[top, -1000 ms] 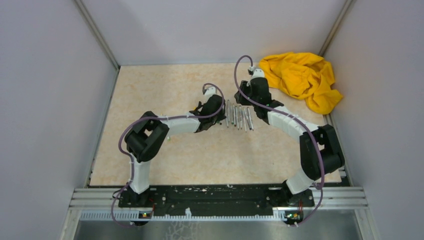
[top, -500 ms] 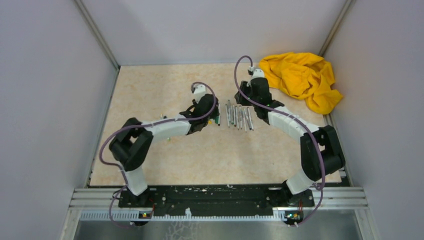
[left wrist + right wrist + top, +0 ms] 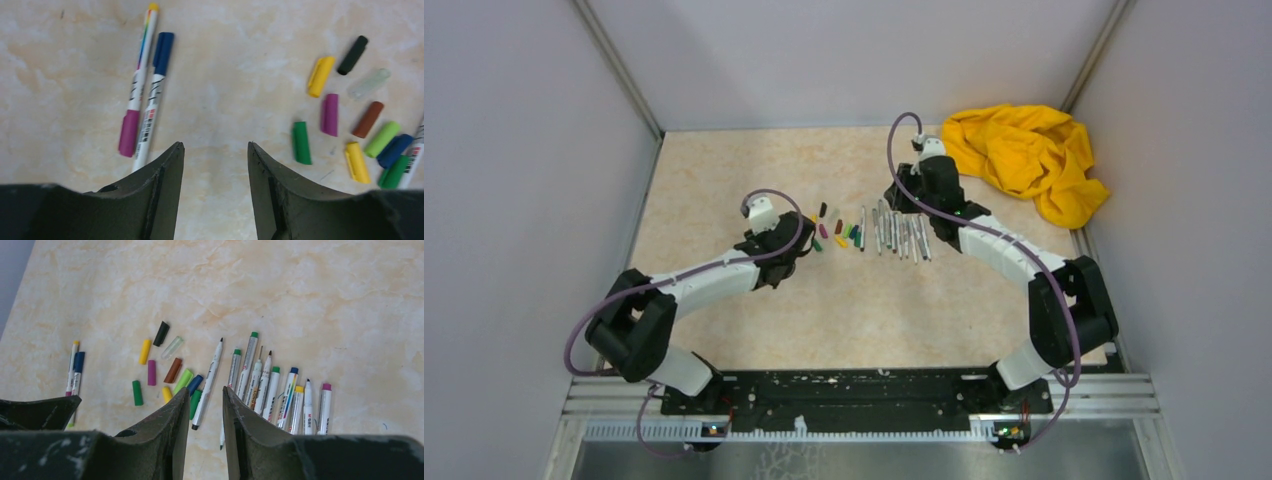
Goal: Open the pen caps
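Ten loose pen caps [image 3: 329, 114] between left gripper [image 3: 216, 147] and right gripper [image 3: 206, 392], jaws of both apart and empty.

Even, soft overhead light, no glare. Wrist cams: fingers [image 3: 165, 200] dark & sharp up close; surface [image 3: 225, 75] beyond the fingers sharp w/ faint shadows.

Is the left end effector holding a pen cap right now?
No, the left end effector is open with nothing between its fingers, and the loose pen caps lie apart from it on the table.
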### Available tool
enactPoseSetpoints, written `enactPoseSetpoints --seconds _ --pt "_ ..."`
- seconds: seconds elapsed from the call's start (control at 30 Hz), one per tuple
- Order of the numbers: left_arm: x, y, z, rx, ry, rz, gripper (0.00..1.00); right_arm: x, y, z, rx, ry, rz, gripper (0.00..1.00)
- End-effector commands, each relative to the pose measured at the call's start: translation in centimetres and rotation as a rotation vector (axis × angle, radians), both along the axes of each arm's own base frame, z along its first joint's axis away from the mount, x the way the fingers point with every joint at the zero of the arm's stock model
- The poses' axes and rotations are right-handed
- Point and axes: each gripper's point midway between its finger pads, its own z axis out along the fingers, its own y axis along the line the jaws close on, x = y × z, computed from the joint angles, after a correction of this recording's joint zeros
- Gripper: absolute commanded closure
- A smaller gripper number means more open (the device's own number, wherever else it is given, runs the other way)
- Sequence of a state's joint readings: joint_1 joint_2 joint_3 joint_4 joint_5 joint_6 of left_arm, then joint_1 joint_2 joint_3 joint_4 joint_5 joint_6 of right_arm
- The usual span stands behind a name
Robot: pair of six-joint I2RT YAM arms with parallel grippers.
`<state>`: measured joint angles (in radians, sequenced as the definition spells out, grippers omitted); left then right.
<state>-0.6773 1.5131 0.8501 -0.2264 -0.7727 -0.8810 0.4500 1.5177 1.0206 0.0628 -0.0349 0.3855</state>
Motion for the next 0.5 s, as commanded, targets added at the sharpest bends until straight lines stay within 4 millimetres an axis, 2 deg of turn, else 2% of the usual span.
enactPoseSetpoints --seconds 0.0,0.17,0.47 --pt "-1.6 3.1 0.1 -0.009 0.013 0.082 0.45 0.0 1.0 4.3 0.061 -0.103 0.028 0.70" --pt "-2.3 5.0 -1.4 -0.026 0.044 0.105 0.45 -0.1 1.3 3.5 0.060 -0.093 0.037 0.70" --pt "-2.1 5.5 -4.3 -0.033 0.108 0.108 0.45 0.0 1.5 2.6 0.053 -0.083 0.036 0.70"
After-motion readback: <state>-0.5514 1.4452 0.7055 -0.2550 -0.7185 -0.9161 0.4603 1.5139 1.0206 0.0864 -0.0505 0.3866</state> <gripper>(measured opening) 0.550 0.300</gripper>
